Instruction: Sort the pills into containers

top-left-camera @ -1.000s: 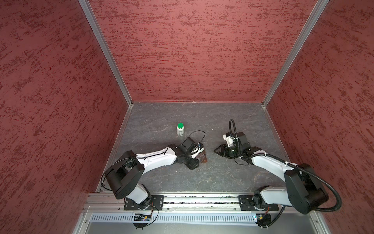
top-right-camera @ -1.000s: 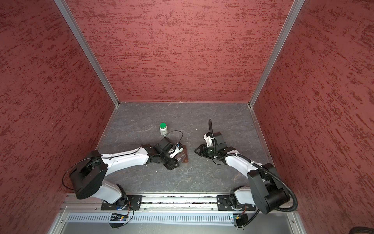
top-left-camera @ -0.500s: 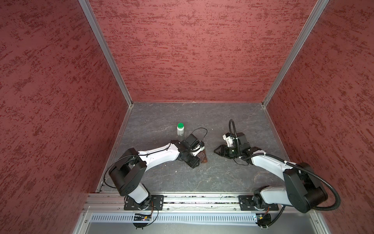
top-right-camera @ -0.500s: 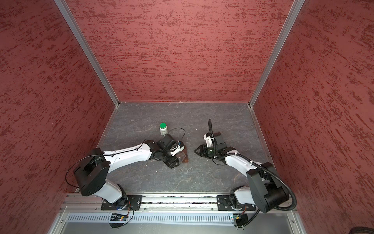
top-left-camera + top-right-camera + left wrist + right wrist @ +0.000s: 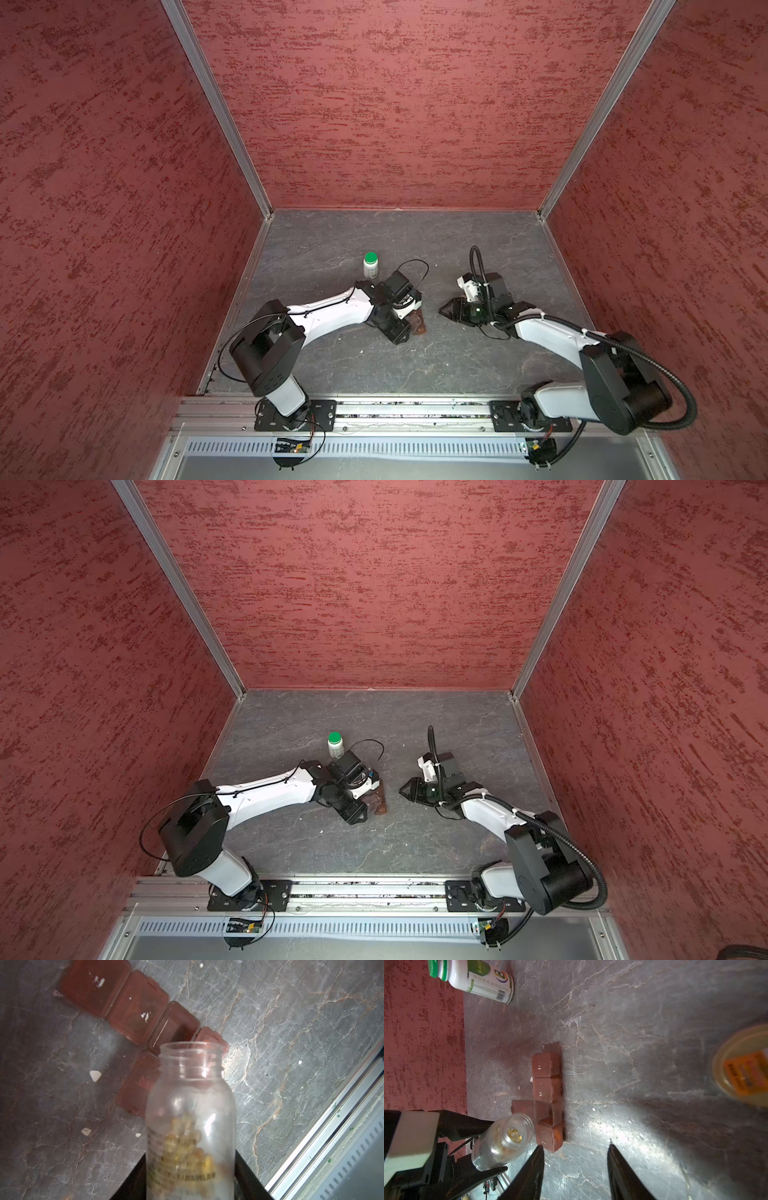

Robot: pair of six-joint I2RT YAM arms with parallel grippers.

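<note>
Right wrist view showed the left gripper point(image 5: 496, 1147) clamped on the bottle point(image 5: 488, 1153). In a top view, the pill box point(image 5: 419, 325) lay at its four o'clock.

Top views evenly lit, sharp. Right wrist view dim; white glare patch on grey marbled tabletop point(image 5: 602, 1126) just ahead of right gripper point(image 5: 575, 1145) black fingers point(image 5: 531, 1174); round yellow lid with orange label point(image 5: 745, 1068), beyond one finger, blurred. Left wrist view: clear plastic bottle point(image 5: 191, 1105) between left gripper point(image 5: 190, 1178) fingers point(image 5: 133, 1186) out of focus.
</note>
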